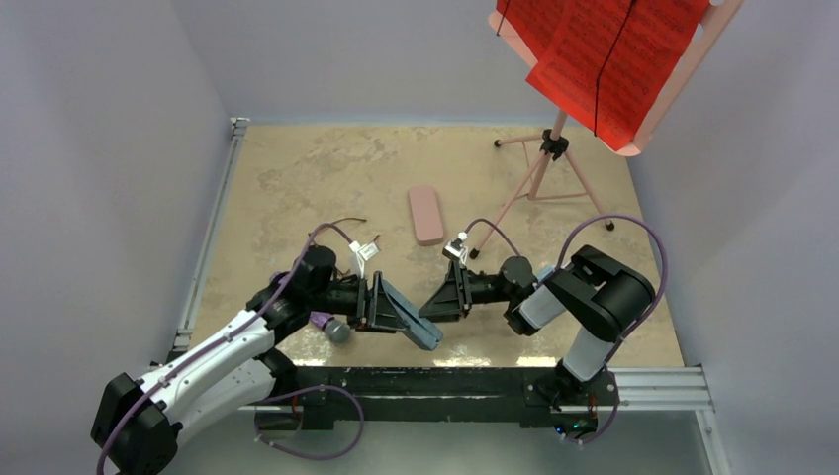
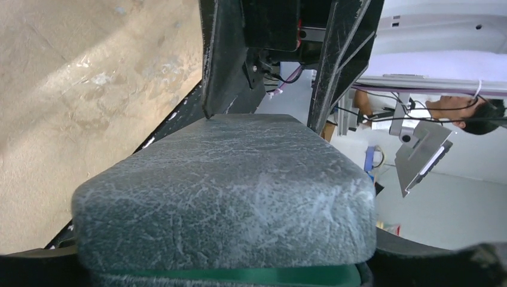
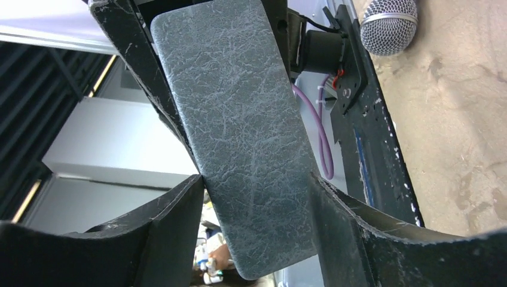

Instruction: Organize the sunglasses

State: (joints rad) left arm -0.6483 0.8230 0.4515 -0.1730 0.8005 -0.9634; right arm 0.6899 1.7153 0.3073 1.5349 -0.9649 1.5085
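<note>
Left gripper point(image 1: 401, 317): clamping one end of blue-grey case point(image 1: 422, 332), fingers pressing both sides. Right gripper point(image 1: 431, 308): clamping the opposite end. Case: held in the air, tilted by table's point(image 1: 297, 178) near edge. Sunglasses: showing nowhere discernibly; position cannot be told.

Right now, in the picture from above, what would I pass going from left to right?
microphone → blue-grey case → music stand with red sheets

We see a blue-grey oblong case point(image 2: 227, 185) veined with pale cracks, a plain pink oblong case point(image 1: 426, 215), and a mottled sandy tabletop point(image 1: 297, 178).
</note>
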